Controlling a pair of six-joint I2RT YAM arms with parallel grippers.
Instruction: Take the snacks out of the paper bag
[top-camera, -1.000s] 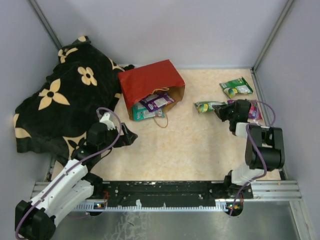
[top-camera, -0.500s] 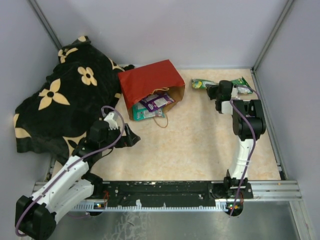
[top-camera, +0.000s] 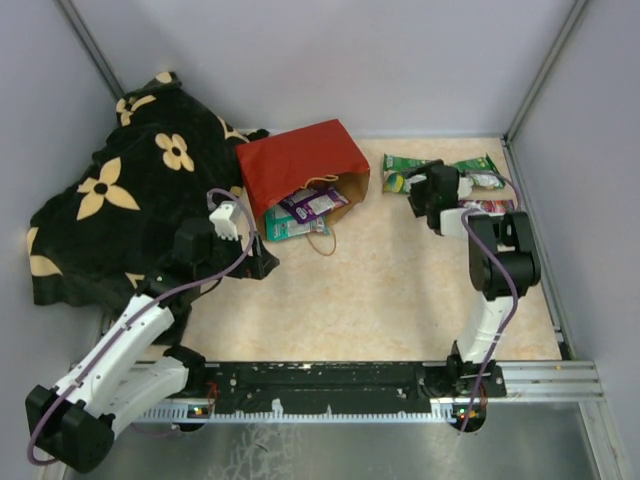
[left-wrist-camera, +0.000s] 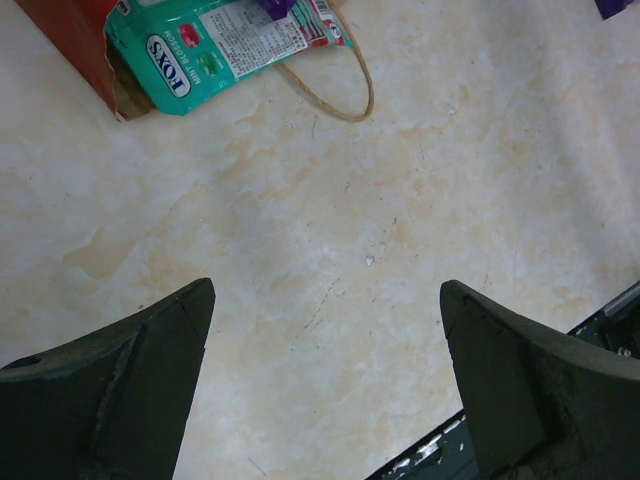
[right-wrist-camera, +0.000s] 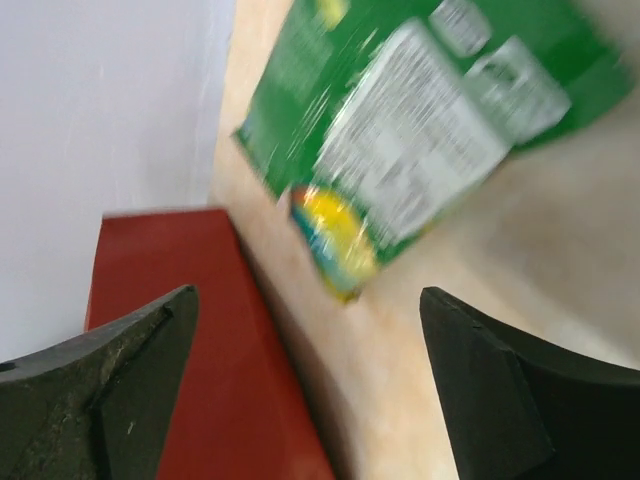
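Beige marbled counter carries a black flowered blanket, spread to the left of the left hand. Just ahead of that hand, which is splayed wide and empty, lies the red paper bag, with a teal packet and a purple packet poking from its mouth. The right hand, fingers parted and holding nothing, sits just short of a green packet, blurred but seemingly flat on the counter.

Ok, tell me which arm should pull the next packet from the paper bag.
Right. The left gripper hangs open by the mouth of the paper bag, near the teal Fox's packet. The right gripper, open, is low down beside a green packet.
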